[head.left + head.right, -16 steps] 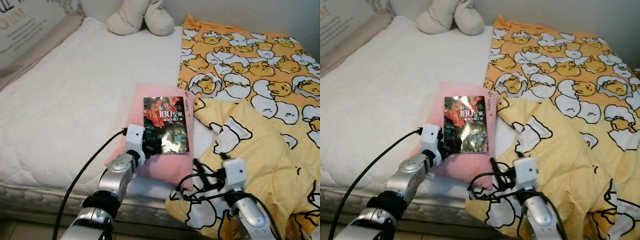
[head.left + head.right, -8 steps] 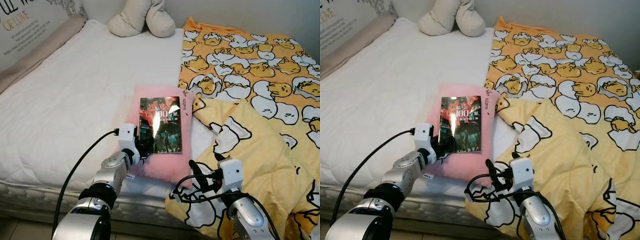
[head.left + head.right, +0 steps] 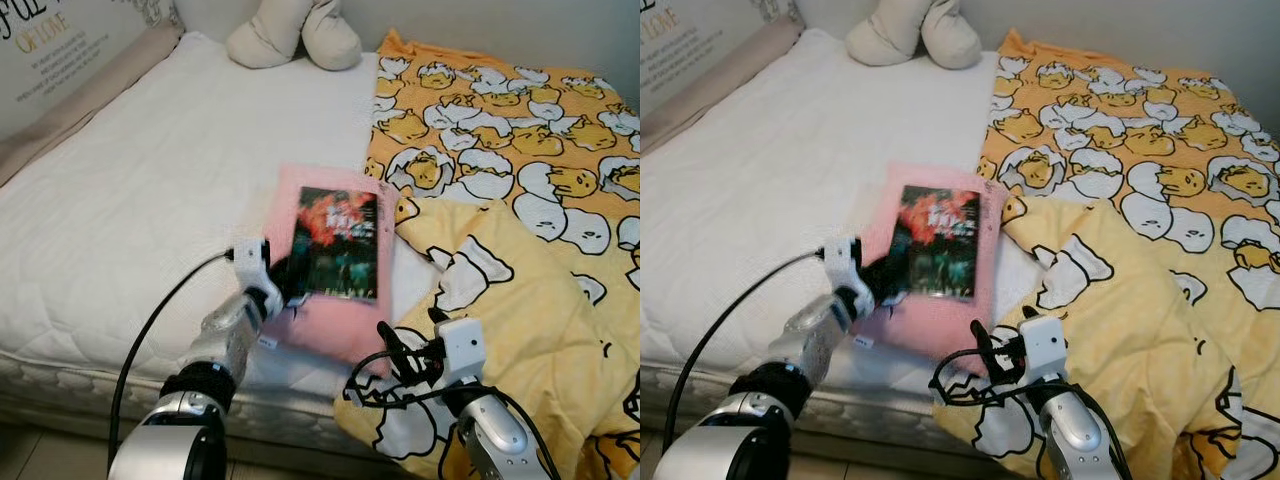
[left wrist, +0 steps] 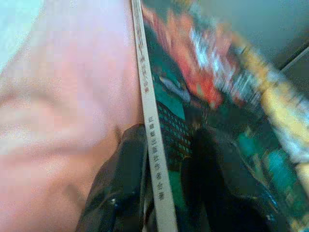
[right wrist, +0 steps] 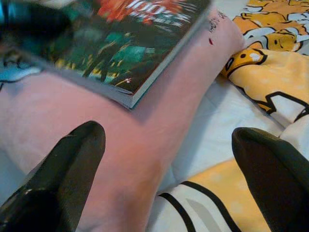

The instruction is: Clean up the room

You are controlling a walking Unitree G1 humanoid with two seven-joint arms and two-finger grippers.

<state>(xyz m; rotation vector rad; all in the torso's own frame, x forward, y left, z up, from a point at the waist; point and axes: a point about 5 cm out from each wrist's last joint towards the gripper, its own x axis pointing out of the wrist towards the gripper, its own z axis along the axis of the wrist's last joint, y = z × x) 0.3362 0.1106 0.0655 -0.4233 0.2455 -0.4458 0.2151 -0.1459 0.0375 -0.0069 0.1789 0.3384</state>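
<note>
L gripper (image 3: 283, 283) clamps book (image 3: 340, 243) edge, arm outstretched.

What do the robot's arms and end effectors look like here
Both arms are silver metal with black joint bands. Each wrist carries a small white box and loose black cables. The left end effector and the right end effector each have two long, glossy black fingers.

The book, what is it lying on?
The book lies on a pink pillow, which sits on the white bed. The left end effector grips the book's edge. The pillow under the cover is hidden.
</note>
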